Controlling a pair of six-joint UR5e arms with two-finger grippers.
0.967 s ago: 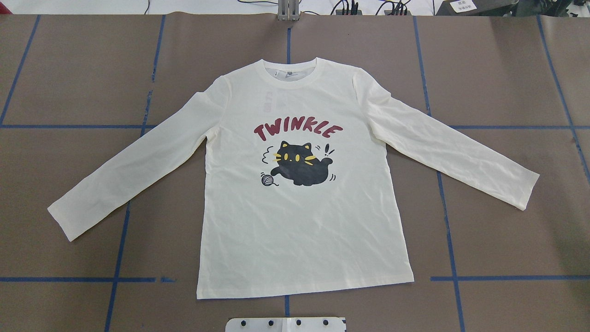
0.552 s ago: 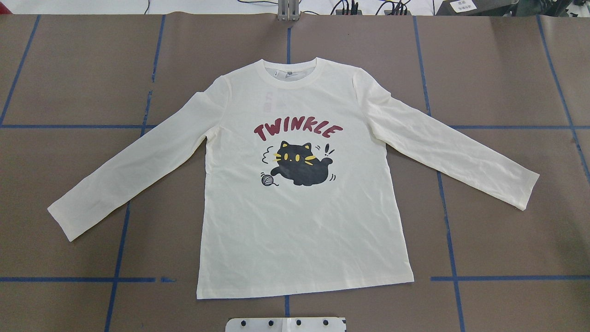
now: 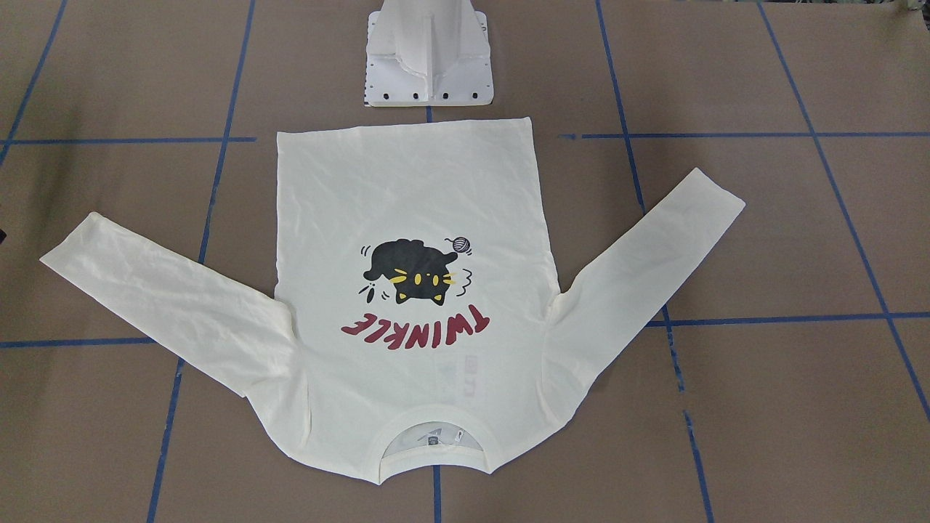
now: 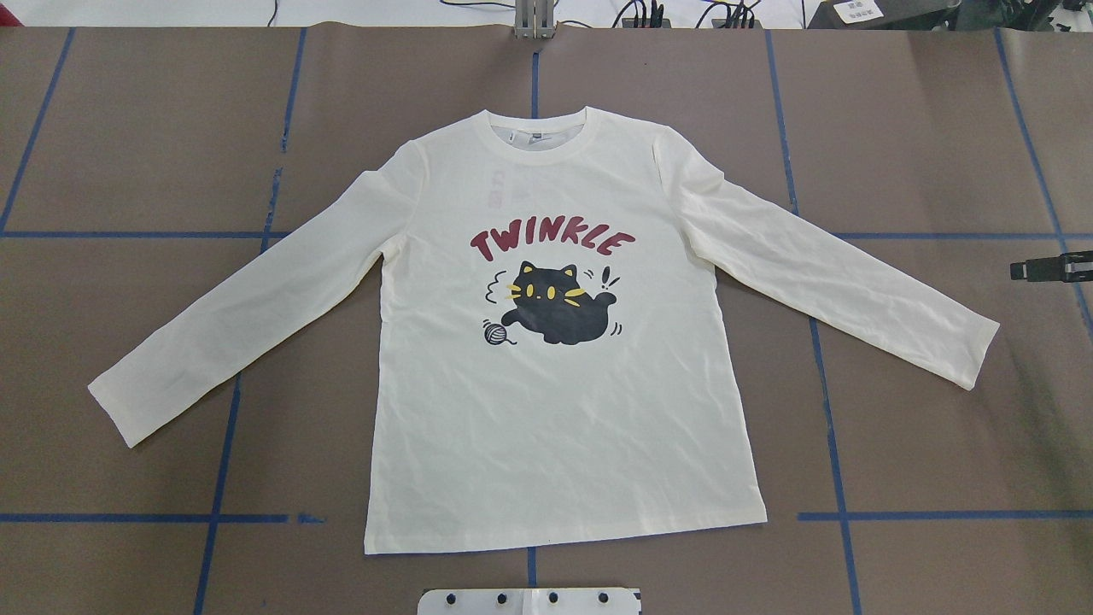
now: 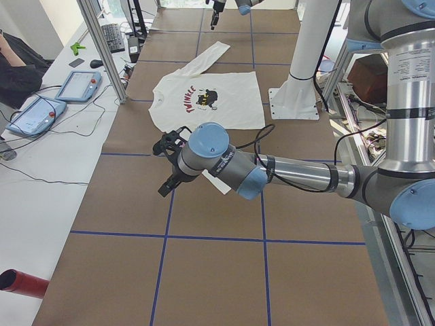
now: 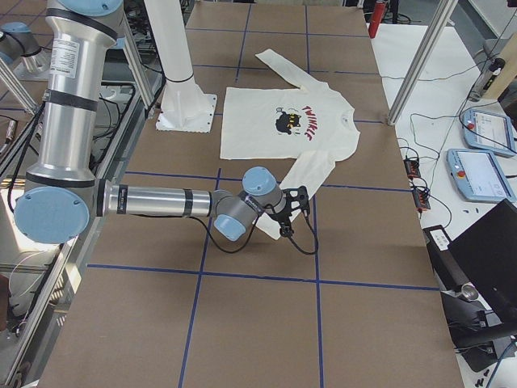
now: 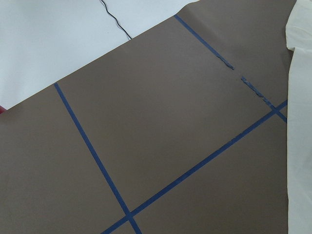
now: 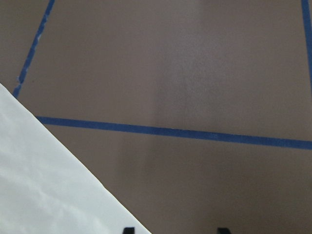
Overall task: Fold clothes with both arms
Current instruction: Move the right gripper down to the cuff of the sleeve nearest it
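Garment: cream T-shirt (image 4: 555,410) lies flat on the table (image 4: 128,128), print up, collar away from the robot, both sleeves spread outward. No fold has been made yet.
Right gripper (image 4: 1025,270): just inside the overhead view's right edge, near the right sleeve (image 4: 837,273) and apart from it. Its wrist camera shows two fingertips (image 8: 223,231) spread apart, nothing between them.
Left gripper (image 5: 171,166): shows only in the side view, over bare table well short of the left sleeve (image 4: 239,325). The fingers are spread.
Risk 1, uneven start: the right arm looks nearer its sleeve than the left. If one side lifts first, the body would probably drag and skew.
Risk 2, layer count: the cloth is thin and lies tight on the table. A shallow pinch could take only the top layer; a deep one could scrape the table.
Risk 3, wrinkles: light creases in the body could be set into a fold.
Risk 4, sleeve droop: a sleeve held at the cuff alone may sag and land crooked.
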